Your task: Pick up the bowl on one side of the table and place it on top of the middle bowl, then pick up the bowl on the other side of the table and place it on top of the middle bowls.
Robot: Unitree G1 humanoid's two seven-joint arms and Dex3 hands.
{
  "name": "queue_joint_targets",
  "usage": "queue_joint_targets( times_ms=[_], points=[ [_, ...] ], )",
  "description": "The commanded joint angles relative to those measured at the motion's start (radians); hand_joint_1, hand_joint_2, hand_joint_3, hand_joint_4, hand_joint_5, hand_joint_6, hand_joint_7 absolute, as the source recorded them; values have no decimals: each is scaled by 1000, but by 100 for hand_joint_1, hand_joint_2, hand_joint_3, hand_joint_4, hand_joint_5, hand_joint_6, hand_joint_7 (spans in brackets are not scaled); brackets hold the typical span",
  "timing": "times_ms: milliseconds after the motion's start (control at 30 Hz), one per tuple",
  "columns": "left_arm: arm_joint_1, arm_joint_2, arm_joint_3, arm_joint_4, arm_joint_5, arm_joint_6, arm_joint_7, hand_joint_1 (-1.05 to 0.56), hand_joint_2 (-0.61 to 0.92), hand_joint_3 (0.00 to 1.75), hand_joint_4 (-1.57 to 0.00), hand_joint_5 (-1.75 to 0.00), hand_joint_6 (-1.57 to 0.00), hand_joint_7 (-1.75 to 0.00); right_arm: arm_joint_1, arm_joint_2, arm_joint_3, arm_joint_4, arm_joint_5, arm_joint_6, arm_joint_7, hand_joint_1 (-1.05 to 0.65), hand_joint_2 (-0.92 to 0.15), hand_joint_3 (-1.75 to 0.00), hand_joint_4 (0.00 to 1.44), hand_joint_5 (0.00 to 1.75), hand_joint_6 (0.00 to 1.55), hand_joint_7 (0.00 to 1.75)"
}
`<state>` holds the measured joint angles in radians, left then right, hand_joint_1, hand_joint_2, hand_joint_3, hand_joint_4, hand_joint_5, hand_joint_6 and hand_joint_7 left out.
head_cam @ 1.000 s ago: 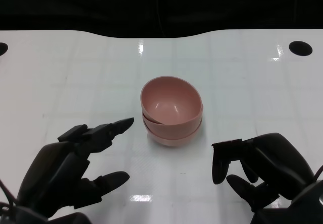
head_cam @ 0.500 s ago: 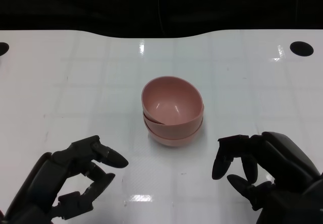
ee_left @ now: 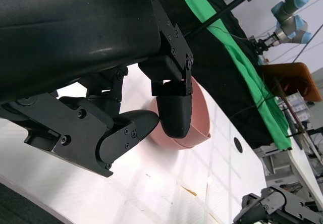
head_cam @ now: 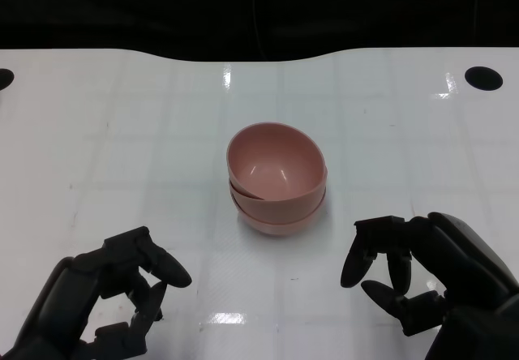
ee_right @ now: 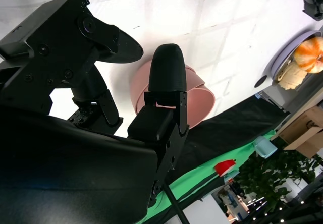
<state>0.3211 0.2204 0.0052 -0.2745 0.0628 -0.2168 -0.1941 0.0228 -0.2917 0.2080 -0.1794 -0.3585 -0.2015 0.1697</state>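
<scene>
Pink bowls (head_cam: 276, 182) are stacked in the middle of the white table (head_cam: 122, 125), the top one tilted toward the left. The same stack shows behind the fingers in the left wrist view (ee_left: 198, 120) and the right wrist view (ee_right: 198, 103). My left hand (head_cam: 105, 295) is low at the near left, fingers curled in, holding nothing. My right hand (head_cam: 422, 275) hovers at the near right with fingers bent and apart, empty. Both hands are well short of the stack.
Two dark round holes (head_cam: 484, 77) sit at the table's far corners. A black backdrop runs behind the far edge. The right wrist view shows a plate with orange food (ee_right: 303, 57) beyond the table.
My left hand has pulled back toward me and its fingers have curled in from a spread pose. The right hand has barely shifted. The bowls have not moved.
</scene>
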Motion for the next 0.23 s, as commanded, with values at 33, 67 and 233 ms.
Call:
queue_joint_targets(
  times_ms=[33, 67, 233],
  points=[
    [-16, 8, 14, 35, -15, -35, -5, -16, 54, 108, -68, -164, -67, -131, 8, -1, -12, 10, 9, -21, -13, -10, -34, -112, 83, 167, 86, 111],
    [-20, 8, 14, 47, -19, -42, -6, -16, 54, 108, -68, -165, -66, -131, 6, 1, -12, 15, 7, -23, -16, -10, -34, -111, 83, 167, 85, 111],
    [-27, 6, 11, 81, -17, -67, 1, -17, 54, 105, -68, -166, -67, -131, 7, 4, -8, 30, -3, -33, -28, -11, -33, -110, 83, 167, 86, 111]
  ],
)
